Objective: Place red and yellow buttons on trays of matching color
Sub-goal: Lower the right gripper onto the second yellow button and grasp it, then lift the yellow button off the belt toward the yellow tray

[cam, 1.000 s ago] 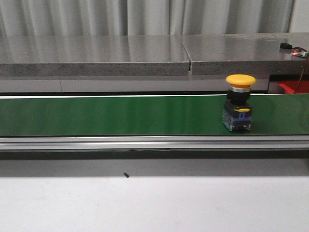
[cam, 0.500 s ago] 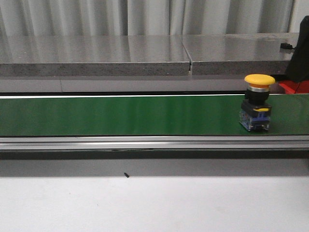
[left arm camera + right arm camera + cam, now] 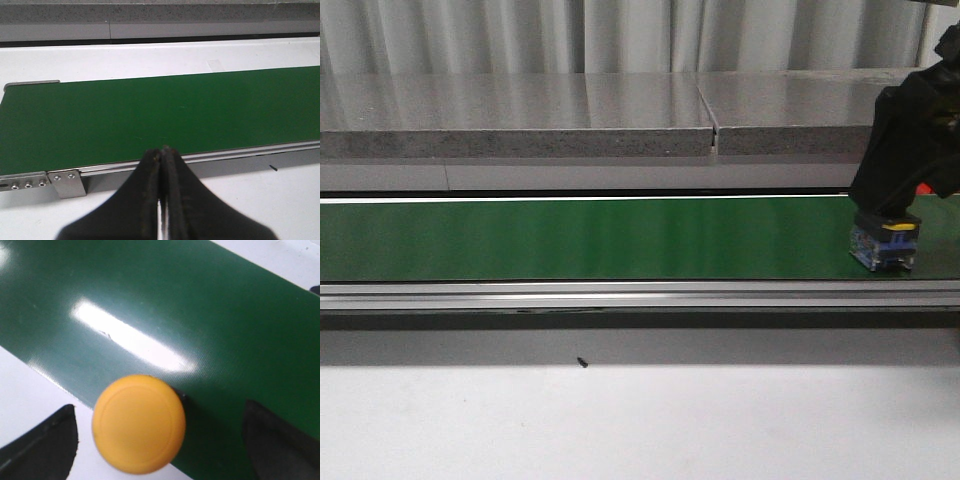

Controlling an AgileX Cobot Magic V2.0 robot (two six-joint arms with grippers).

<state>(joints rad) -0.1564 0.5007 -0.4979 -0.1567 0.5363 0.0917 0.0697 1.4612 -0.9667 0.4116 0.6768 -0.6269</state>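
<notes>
Currently the right gripper [image 3: 160, 440] is spread wide around the yellow button [image 3: 138, 423] — upright on the green belt's [image 3: 580, 238] right end; left gripper [image 3: 161, 200] fingers pressed together.

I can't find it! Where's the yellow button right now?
The yellow button stands on the green belt at the far right of the front view, its cap hidden under the right pincer, whose open fingers straddle it.
</notes>
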